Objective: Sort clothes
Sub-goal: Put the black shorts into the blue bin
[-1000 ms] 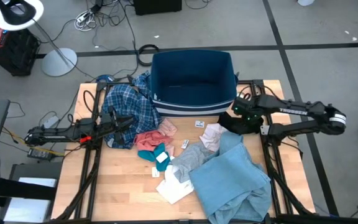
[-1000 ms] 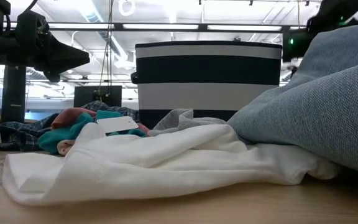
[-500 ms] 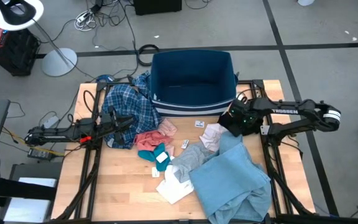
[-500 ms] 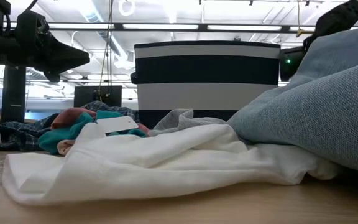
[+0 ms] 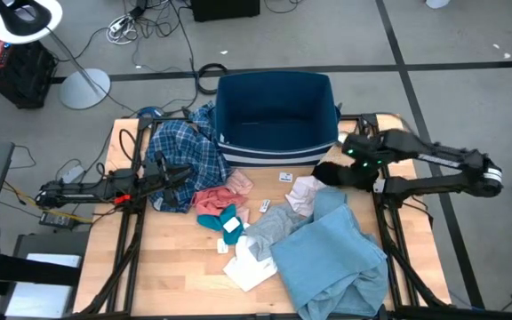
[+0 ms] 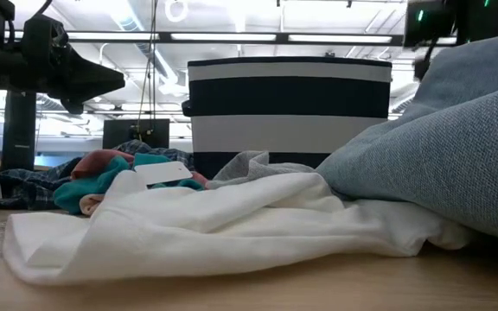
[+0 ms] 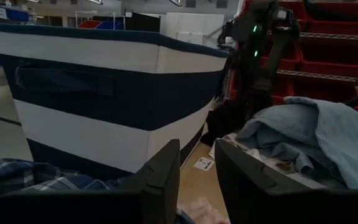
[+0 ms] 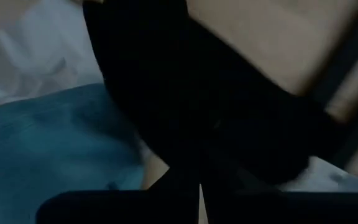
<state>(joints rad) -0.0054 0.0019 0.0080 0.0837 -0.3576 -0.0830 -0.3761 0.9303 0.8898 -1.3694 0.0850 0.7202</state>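
1. Blue garment [image 5: 332, 258] and white garment [image 5: 249, 267] lie at the worktop's [image 5: 167, 267] near edge.
2. Grey [image 5: 269, 229], teal [image 5: 219, 220] and salmon [image 5: 212, 199] pieces mid-worktop.
3. Left pincer [image 5: 185, 173] part-open over the plaid shirt [image 5: 180, 147].
4. Right pincer [image 5: 327, 173] closed on a dark garment [image 8: 229, 124] beside the bin [image 5: 274, 116].

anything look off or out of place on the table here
The plaid shirt hangs over the table's back edge beside the bin, and the large light blue garment spills past the front edge. Small white tags lie loose on the wood.
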